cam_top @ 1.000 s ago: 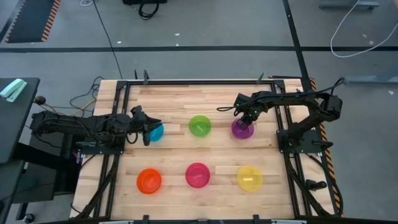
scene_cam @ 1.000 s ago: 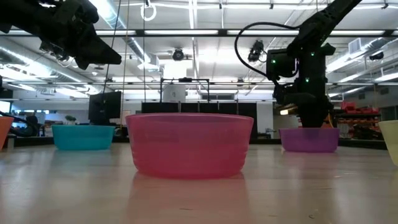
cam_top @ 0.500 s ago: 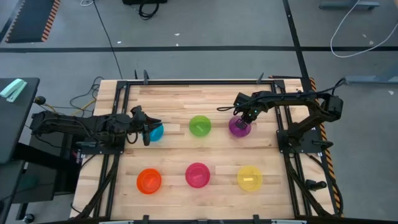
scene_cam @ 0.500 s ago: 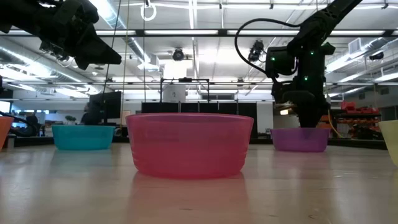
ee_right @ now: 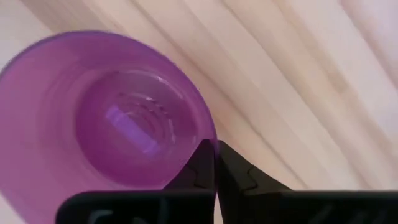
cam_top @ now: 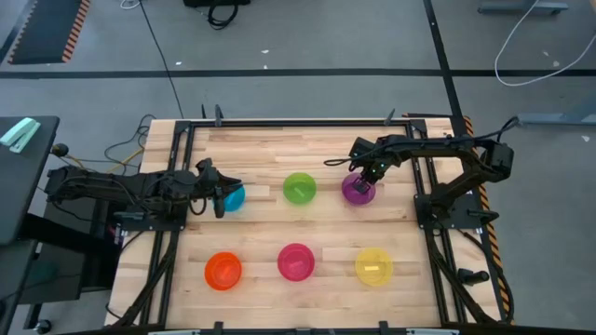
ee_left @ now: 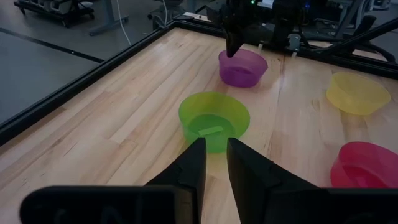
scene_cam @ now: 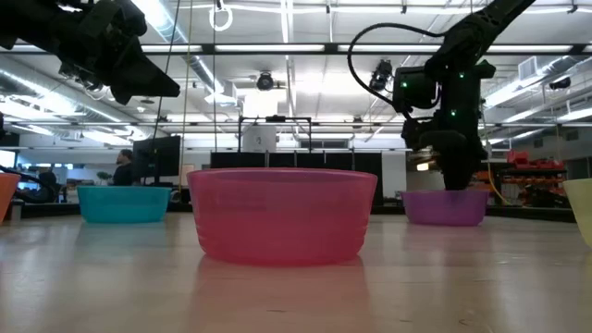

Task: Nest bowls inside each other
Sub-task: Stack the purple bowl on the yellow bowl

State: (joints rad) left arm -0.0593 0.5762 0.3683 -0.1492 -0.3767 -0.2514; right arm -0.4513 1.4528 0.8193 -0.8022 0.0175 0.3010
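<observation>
Six bowls stand upright on the wooden table. The blue (cam_top: 233, 197), green (cam_top: 299, 188) and purple (cam_top: 355, 193) bowls form the far row. The orange (cam_top: 223, 271), pink (cam_top: 295, 261) and yellow (cam_top: 373, 266) bowls form the near row. My right gripper (cam_top: 365, 180) is shut on the purple bowl (ee_right: 118, 118). My left gripper (cam_top: 221, 198) hangs well above the blue bowl's left side (scene_cam: 123, 203). Its fingers (ee_left: 214, 149) are a little apart with nothing between them, and they point toward the green bowl (ee_left: 214, 119). My right gripper pinches the purple bowl's rim (ee_right: 209, 132) on its far right side, one finger inside the bowl and one outside. The fingers come from above, pointing down. The bowl stands upright; in the low view its base (scene_cam: 446, 222) seems to rest on the table.
A black frame (cam_top: 186, 167) runs around the table top along its left, far and right sides. Bare wood lies between the two rows of bowls and along the far edge. Beyond the table, a person (scene_cam: 121, 166) shows far off in the room.
My right gripper has shut on the purple bowl's rim and moved a little toward the table's left edge. The purple bowl has slid with it, staying upright.
</observation>
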